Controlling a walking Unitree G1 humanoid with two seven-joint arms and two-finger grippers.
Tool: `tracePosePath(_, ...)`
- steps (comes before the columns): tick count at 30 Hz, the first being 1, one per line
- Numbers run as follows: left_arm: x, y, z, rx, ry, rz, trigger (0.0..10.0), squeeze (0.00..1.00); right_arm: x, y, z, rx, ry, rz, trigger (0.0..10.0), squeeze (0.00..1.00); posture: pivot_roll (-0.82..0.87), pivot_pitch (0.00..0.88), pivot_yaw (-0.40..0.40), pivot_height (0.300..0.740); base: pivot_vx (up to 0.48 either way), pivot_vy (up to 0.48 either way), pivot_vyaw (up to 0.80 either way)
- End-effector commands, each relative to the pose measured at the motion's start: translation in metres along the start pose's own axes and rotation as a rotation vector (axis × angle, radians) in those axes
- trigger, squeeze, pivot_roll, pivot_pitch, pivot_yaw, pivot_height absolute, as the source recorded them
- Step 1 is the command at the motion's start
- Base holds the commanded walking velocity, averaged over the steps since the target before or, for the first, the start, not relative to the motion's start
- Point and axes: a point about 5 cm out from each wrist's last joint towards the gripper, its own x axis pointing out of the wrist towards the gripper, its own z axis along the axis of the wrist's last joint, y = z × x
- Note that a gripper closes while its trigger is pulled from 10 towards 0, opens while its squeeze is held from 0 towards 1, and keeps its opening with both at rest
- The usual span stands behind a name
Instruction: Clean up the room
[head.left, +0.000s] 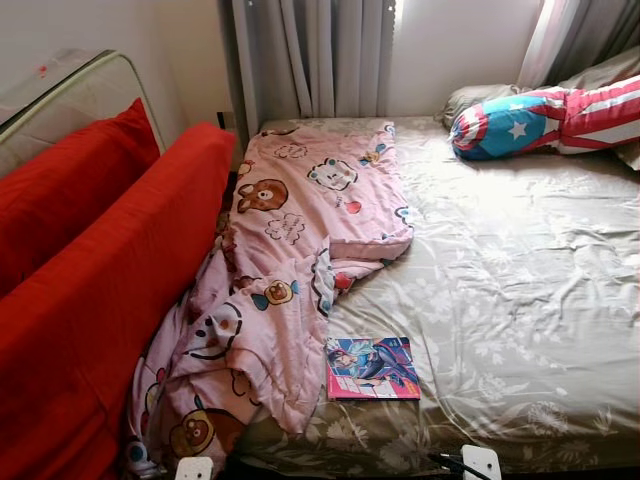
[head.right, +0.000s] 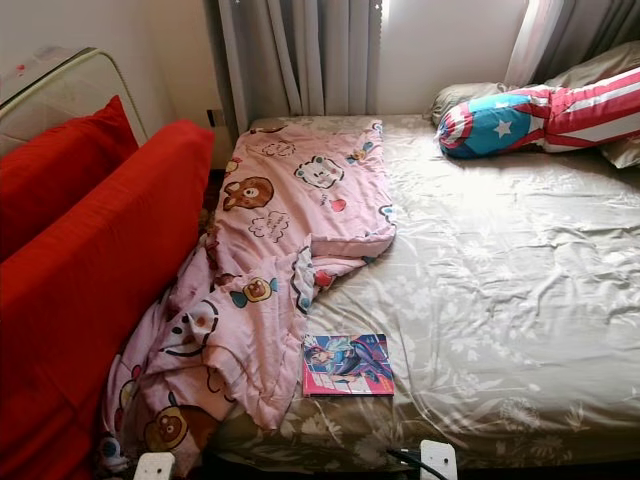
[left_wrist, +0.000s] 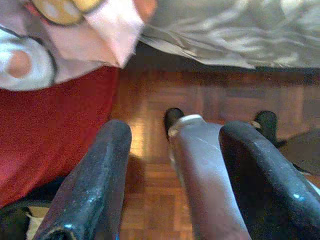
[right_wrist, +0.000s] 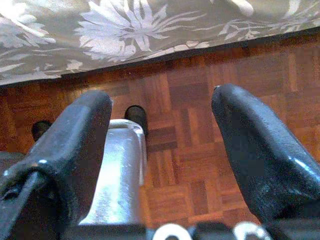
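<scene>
Olive-grey floral bed sheet (head.left: 520, 290): satin-like cloth with a soft sheen, creased. Pink cartoon-bear quilt (head.left: 290, 240), at 9 o'clock on the bed: matt, soft padded cloth. Colourful illustrated book (head.left: 371, 368), at 6 o'clock: glossy paper cover. Red cushions (head.left: 90, 300): matt woven fabric. Brown parquet floor (right_wrist: 190, 165): smooth wood blocks, faintly polished. Black gripper fingers (right_wrist: 252, 150): scuffed, semi-matt plastic or rubber.

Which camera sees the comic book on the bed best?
The left eye view: the book lies flat near the foot of the bed, its colourful cover fully visible beside the pink blanket. The right eye view shows it just as whole. The wrist views look at the wooden floor and the bed's edge instead.
</scene>
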Motion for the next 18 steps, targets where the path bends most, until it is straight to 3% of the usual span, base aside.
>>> tracePosePath(1, -0.001, 0.002, -0.004, 0.007, 0.008, 0.006, 10.0, 0.0, -0.001, -0.001, -0.004, -0.001, 0.015, -0.001, 10.0, 0.0, -0.06, 0.0, -0.006, 0.74, 0.0, 0.0, 0.0)
tracePosePath(18, -0.005, 0.014, -0.012, 0.03, 0.031, 0.01, 10.0, 0.0, -0.003, 0.006, -0.013, -0.001, 0.011, 0.027, 10.0, 0.0, -0.06, 0.0, 0.008, 0.74, 0.0, 0.0, 0.0)
